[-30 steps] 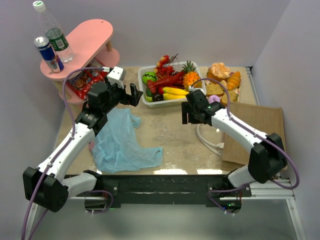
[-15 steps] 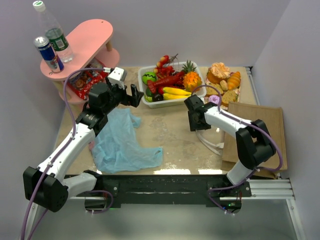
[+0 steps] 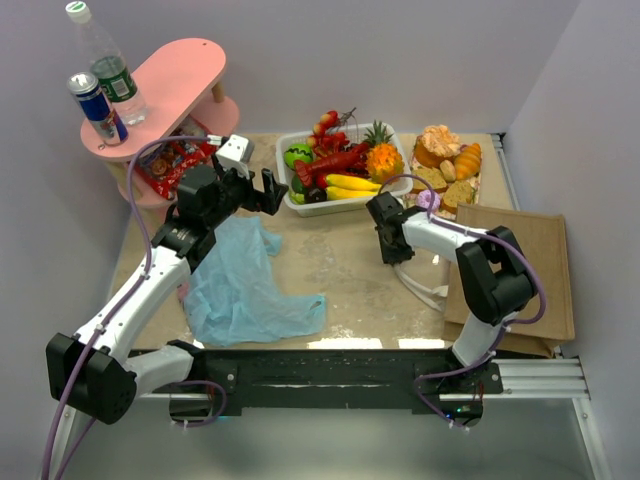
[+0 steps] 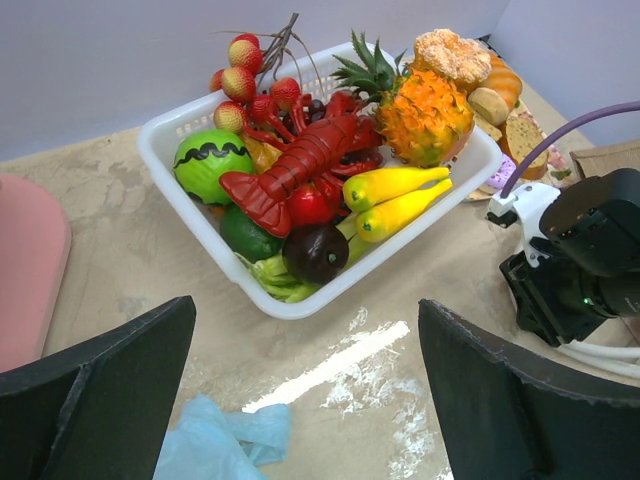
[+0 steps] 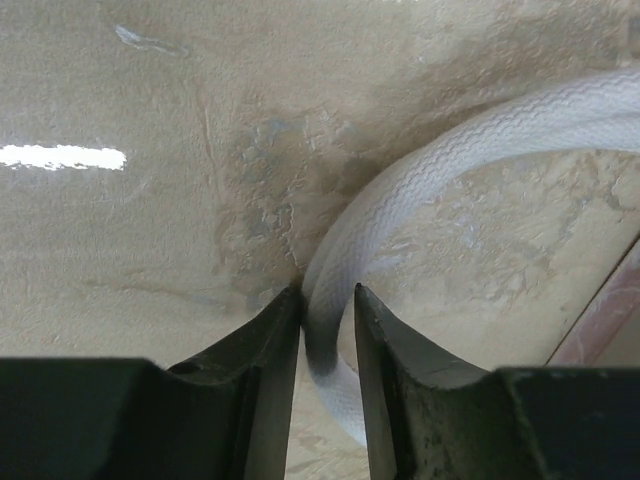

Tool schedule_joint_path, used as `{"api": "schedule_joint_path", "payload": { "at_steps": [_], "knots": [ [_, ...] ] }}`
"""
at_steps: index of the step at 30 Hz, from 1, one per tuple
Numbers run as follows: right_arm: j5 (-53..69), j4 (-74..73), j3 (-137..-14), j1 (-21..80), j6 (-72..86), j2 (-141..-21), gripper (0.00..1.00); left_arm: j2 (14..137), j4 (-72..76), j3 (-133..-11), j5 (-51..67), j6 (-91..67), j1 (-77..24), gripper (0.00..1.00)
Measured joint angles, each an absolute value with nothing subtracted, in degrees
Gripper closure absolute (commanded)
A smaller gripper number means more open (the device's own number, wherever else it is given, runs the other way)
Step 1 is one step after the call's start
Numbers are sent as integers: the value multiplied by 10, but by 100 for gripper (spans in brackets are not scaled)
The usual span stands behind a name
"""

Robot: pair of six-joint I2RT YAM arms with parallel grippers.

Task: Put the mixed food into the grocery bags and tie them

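- Shows the left gripper spread wide with nothing between its fingers, facing the white basket in the upper middle of the left wrist view
- Finds inside that basket the red lobster lying diagonally across the middle, the yellow bananas just right of it against the right-hand wall, and the pineapple in the upper right corner
- Places the light-blue plastic bag crumpled flat on the table in the lower left of the top view, partly under the left arm, with a corner of it also at the bottom edge of the left wrist view
- Shows the right gripper closed down to a narrow gap, both fingers closing on a white handle that curves between them from the upper right of the right wrist view
- Puts the brown paper bag lying flat at the right side of the top view, its handle loop on the table to its left, where the right gripper meets it
- Sets the clear bottle and the blue can upright side by side on the top of the pink shelf in the upper left of the top view
- Tucks the red snack packets onto the shelf's lower level, just left of the left gripper
- Leaves a heap of breads right of the basket, near the upper right
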State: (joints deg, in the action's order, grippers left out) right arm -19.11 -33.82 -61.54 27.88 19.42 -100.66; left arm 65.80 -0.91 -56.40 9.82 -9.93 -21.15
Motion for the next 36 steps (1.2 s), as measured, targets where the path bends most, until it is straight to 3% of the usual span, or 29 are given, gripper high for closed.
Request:
{"api": "schedule_joint_path", "payload": {
  "at_steps": [2, 6, 13, 18, 26, 36],
  "knots": [
    [-186, -335, -615, 276, 194, -1007, 92, 658, -9, -564, 98, -99, -211, 2],
    [-192, -335, -613, 275, 200, -1004, 100, 658, -9, -564, 99, -100, -211, 2],
    [-248, -380, -607, 273, 224, -939, 100, 658, -9, -564, 104, -105, -212, 2],
    [-297, -443, -625, 273, 244, -820, 100, 658, -9, -564, 105, -109, -215, 2],
    [-397, -573, -768, 270, 246, -665, 100, 654, -9, -564, 103, -108, -219, 2],
    [-416, -608, -956, 269, 210, -640, 100, 649, -10, -564, 118, -93, -219, 2]
  ]
}}
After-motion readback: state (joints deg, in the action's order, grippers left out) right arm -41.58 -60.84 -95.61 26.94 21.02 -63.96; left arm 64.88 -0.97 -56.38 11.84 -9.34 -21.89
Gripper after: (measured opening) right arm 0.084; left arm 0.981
